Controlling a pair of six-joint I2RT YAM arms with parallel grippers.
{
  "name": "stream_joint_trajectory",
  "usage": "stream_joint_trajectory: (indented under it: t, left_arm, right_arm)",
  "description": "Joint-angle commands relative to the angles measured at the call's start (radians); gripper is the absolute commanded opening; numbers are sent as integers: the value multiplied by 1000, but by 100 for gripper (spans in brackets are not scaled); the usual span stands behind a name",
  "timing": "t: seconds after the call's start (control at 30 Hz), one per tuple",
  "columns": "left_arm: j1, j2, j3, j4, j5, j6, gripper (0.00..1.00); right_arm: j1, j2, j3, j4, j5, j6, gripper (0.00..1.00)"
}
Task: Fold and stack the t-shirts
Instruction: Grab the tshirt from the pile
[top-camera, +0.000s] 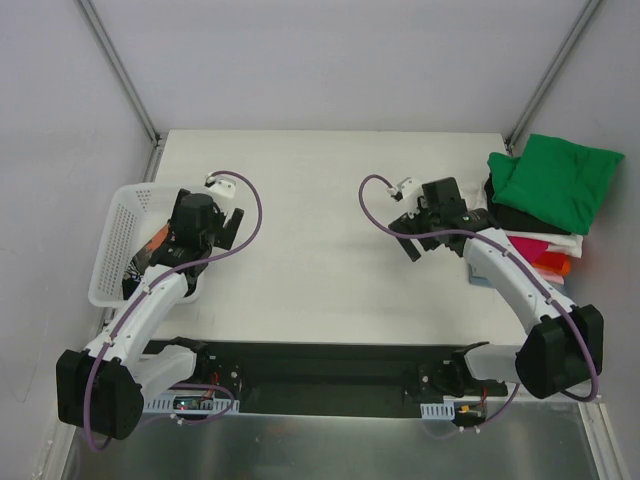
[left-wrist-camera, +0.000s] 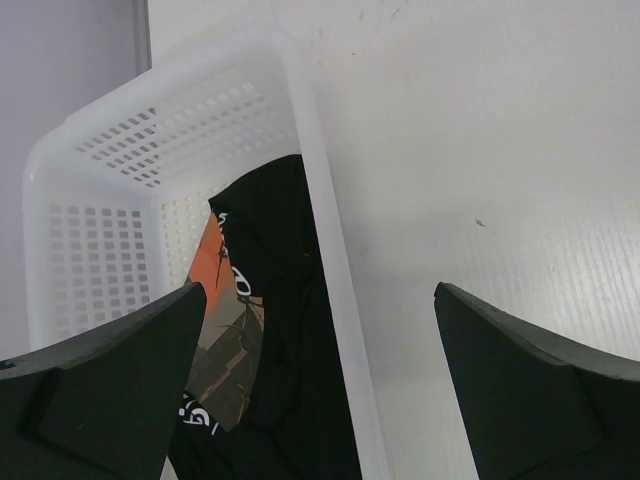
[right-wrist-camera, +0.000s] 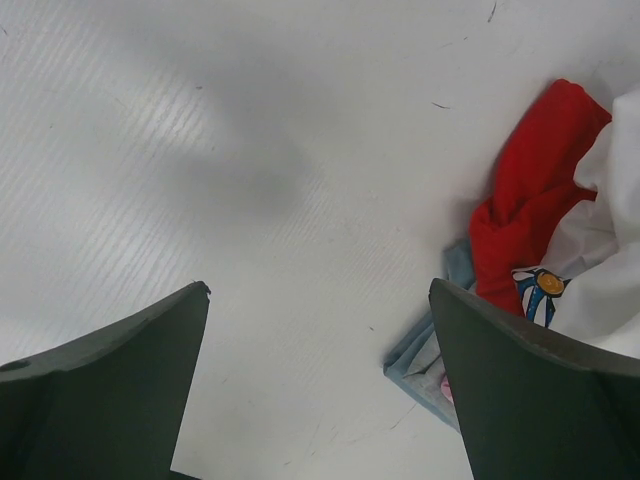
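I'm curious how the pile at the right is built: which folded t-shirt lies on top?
The green cloth t-shirt; the black t-shirt and orange t-shirt only peek out from beneath it.

White table (top-camera: 320, 290), plain grey walls (top-camera: 330, 60), two diagonal metal struts (top-camera: 118, 65) at rear corners; even light.

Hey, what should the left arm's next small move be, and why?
Probably lower the left gripper into the white basket and close on the black t-shirt. Its jaws stand open with nothing between them, the shirt lies crumpled in the basket, and the folded stack under the green t-shirt sits at the right of the table.
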Motion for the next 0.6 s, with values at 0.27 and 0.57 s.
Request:
stream_joint_trajectory:
  t: [0.27,0.57]
  left_arm:
    - [8,-15,-17,22,-48,67,99]
    - [12,-26,27,25,-125,153,100]
  right_arm:
    - [8,-25,26,21,33,-10,96]
    - [21,-10,21,38,93,-9,96]
